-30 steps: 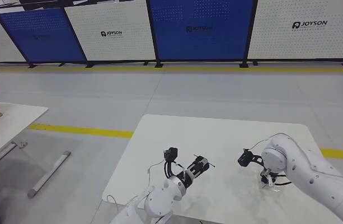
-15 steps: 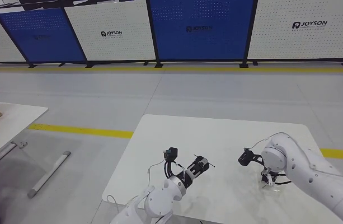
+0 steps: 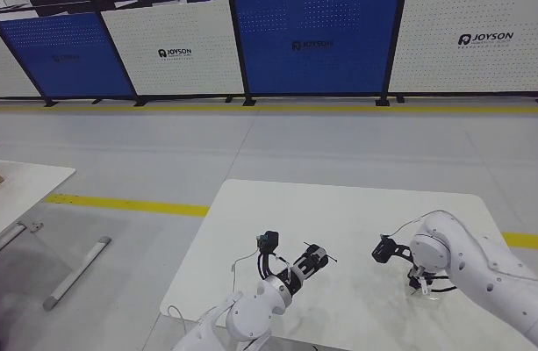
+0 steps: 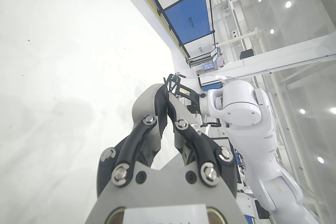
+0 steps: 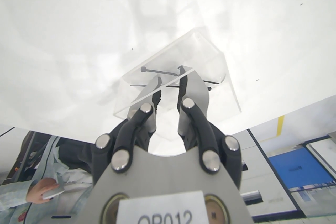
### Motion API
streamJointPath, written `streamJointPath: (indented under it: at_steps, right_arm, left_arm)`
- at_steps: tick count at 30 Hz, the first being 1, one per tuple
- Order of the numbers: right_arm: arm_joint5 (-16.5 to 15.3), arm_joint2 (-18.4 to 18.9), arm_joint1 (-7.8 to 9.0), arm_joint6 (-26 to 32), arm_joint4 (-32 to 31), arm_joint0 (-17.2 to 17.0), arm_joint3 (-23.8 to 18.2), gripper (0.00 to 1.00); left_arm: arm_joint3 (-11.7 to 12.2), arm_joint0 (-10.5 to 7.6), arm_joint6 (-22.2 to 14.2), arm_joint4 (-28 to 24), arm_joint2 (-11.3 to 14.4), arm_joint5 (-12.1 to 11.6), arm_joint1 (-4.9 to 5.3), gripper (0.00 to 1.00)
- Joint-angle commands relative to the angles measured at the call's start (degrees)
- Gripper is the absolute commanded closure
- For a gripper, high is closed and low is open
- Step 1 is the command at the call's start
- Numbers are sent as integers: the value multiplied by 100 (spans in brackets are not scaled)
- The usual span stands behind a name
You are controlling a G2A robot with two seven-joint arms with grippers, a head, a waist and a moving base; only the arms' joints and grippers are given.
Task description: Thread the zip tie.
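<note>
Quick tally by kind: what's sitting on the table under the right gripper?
Clear box: 1
Black zip ties inside it: 2 that I can make out
Total: 3

Right tool parted inside clear box, beside zip tie.
</note>
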Motion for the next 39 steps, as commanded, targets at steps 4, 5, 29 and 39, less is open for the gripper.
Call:
streamJointPath:
  at_steps: [4,5,29,39]
  right_arm:
    - [0,0,-31,0,-9,22,40,72]
    - [0,0,-34,0,-7,30,46,71]
    - [0,0,-55,0,385,-5,189,83]
    - [0,0,29,0,469,71,48,100]
  left_arm:
    - [0,0,0,0,0,0,0,100]
    - [0,0,0,0,0,0,0,100]
    - [0,0,0,0,0,0,0,100]
    - [0,0,0,0,0,0,0,100]
